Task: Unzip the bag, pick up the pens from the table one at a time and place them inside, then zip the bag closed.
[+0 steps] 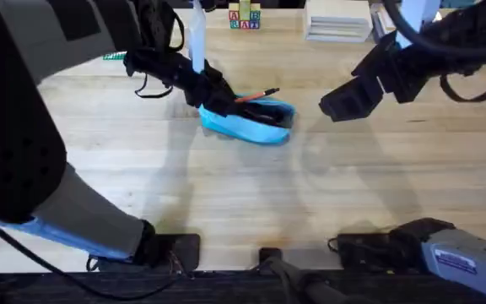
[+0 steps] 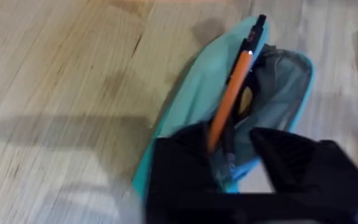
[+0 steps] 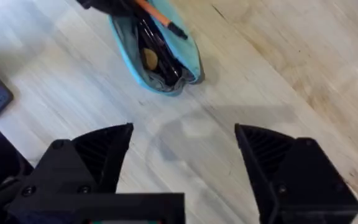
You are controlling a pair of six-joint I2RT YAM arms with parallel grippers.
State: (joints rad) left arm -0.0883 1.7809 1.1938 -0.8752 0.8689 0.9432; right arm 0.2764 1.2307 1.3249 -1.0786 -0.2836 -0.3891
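Left jaws (image 2: 229, 158) release orange pen (image 2: 232, 93) in open bag (image 2: 185, 106); right jaws (image 3: 182, 158) spread, apart.

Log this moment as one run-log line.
bag: unzipped, on table | orange pen: released by left hand, partly in bag, tip sticking out | right hand: open, empty, off to the side

The orange pen's (image 2: 232, 93) lower end is hidden behind the left jaws.
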